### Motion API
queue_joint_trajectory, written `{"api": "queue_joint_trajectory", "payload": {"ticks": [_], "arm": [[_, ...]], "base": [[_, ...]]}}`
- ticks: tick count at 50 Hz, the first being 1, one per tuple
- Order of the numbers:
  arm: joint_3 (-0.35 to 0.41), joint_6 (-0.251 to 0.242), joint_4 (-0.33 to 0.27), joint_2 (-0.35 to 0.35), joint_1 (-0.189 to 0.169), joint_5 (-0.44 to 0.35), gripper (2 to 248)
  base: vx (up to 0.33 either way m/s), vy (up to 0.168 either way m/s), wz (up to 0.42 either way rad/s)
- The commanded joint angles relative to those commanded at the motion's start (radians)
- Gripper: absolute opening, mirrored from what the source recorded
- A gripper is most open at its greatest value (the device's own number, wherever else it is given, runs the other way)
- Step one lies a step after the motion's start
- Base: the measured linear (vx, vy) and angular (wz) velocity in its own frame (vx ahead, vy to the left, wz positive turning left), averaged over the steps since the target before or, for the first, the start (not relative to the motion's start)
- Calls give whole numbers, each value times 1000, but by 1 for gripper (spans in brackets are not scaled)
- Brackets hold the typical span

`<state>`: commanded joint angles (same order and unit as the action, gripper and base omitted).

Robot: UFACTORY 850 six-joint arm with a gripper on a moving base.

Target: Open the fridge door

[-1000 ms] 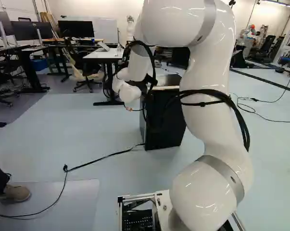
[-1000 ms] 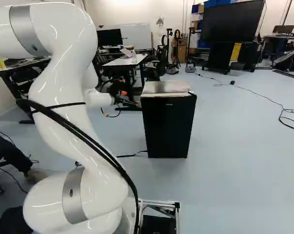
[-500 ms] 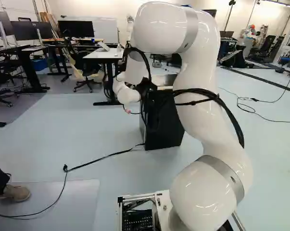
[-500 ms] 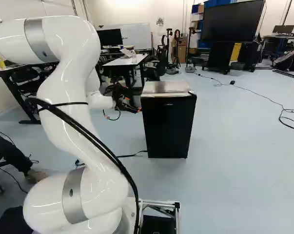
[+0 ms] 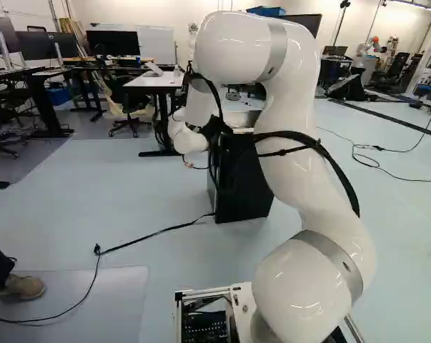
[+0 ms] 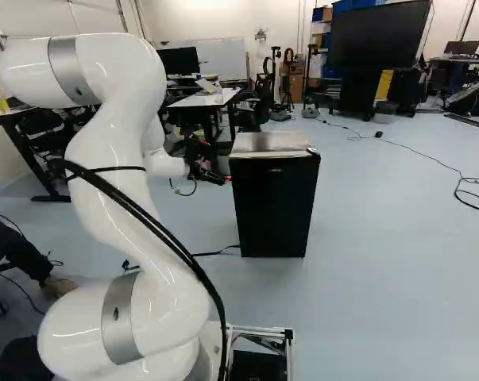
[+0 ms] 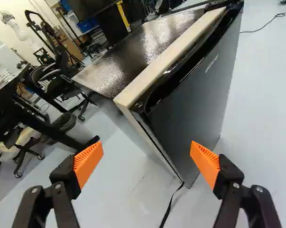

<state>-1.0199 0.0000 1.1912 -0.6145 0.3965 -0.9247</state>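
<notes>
While the fridge [image 6: 263, 143] sits on the floor [image 5: 129, 179] ahead of the base, its dark door [image 6: 275, 210] is shut, so yeah, that's a closed fridge. For placement, the left base view has it well to the right of the edge where the pale floor meets the darker patch. The end effector [image 6: 225, 178] is released, fingers spread wide, orange pads [image 7: 88, 164] facing each other. Going by the wrist view, the door's side edge and lower corner are ahead of the gap between them. A black cord [image 5: 158, 233] runs over the floor to the fridge's foot.
</notes>
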Motion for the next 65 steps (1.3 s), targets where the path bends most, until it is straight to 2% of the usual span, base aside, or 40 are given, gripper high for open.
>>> {"api": "queue_joint_trajectory", "payload": {"ticks": [65], "arm": [[-96, 0, 119, -63, -66, 0, 247]], "base": [[0, 0, 0]]}}
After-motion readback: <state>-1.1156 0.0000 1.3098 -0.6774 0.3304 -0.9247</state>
